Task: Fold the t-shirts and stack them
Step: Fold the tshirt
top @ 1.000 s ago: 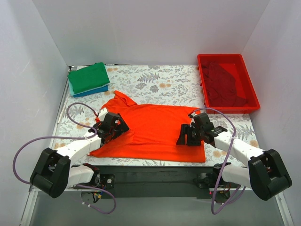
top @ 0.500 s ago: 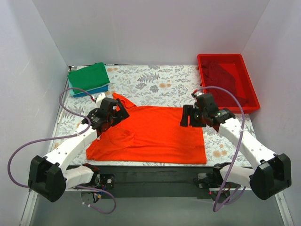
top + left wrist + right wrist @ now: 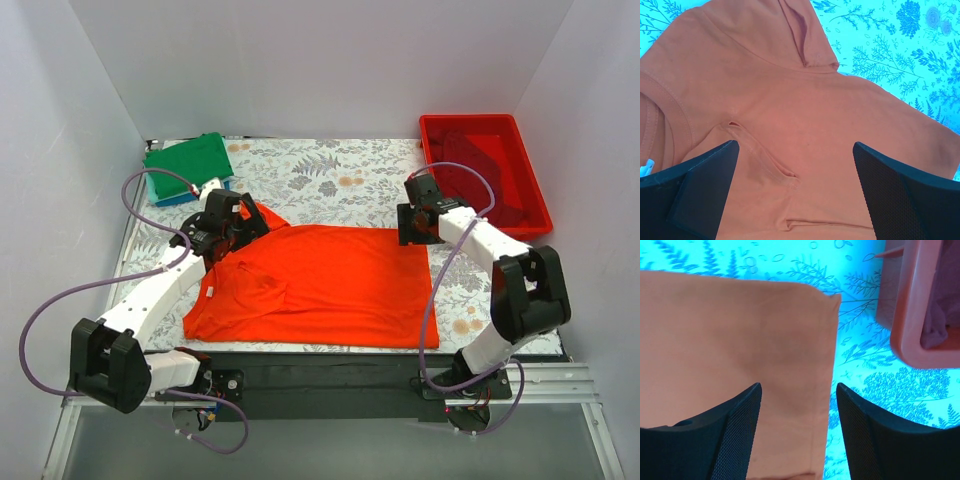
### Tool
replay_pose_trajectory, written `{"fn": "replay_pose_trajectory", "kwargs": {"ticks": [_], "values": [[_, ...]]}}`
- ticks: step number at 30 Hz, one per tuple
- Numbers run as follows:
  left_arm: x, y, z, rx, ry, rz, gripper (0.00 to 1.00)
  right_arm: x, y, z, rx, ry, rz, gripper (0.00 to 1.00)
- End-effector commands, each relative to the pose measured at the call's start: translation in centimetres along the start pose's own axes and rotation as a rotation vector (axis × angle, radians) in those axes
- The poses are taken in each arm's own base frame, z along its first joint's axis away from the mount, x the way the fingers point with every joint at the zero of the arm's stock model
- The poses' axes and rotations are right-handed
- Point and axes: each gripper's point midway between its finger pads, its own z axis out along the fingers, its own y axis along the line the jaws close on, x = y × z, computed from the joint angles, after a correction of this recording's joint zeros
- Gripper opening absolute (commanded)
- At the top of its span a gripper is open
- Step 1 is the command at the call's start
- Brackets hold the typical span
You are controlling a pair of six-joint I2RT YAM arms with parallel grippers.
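Observation:
A bright orange-red t-shirt [image 3: 320, 285] lies spread flat across the middle of the table. My left gripper [image 3: 228, 222] hovers open over its far left shoulder, by the sleeve [image 3: 805, 30]; the cloth shows between the wide-apart fingers [image 3: 700, 190]. My right gripper [image 3: 415, 225] is open above the shirt's far right corner [image 3: 832, 295], straddling its right edge. Neither gripper holds anything. A folded green t-shirt [image 3: 188, 165] rests on a blue one [image 3: 190, 197] at the far left. A dark red t-shirt [image 3: 480, 170] lies in the bin.
The red plastic bin [image 3: 530, 215] stands at the far right, close beside my right gripper, and its rim [image 3: 912, 315] shows in the right wrist view. The floral tablecloth [image 3: 320, 175] lies bare behind the shirt. White walls enclose the table.
Both arms have reached from the shirt's near half to its far edge: the left to the shoulder, the right to the far right corner. The shirt lies a little flatter.

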Motion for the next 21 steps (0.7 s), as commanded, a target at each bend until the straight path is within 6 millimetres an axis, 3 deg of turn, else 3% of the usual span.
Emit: {"fn": "replay_pose_trajectory", "kwargs": {"ticks": [1,10,21], "values": [[-0.1,0.9,0.0,-0.004,0.001,0.022,0.98,-3.6,-1.4,1.0,0.072,-0.097,0.006,0.67],[-0.3,1.9,0.5,-0.015,0.009,0.024,0.98,-4.2,-1.8,5.3,0.102,-0.091,0.053,0.63],[0.3,2.9,0.7,-0.032,0.017,0.028,0.98,-4.9,-2.2,7.3,0.148,-0.113,0.091,0.58]]}}
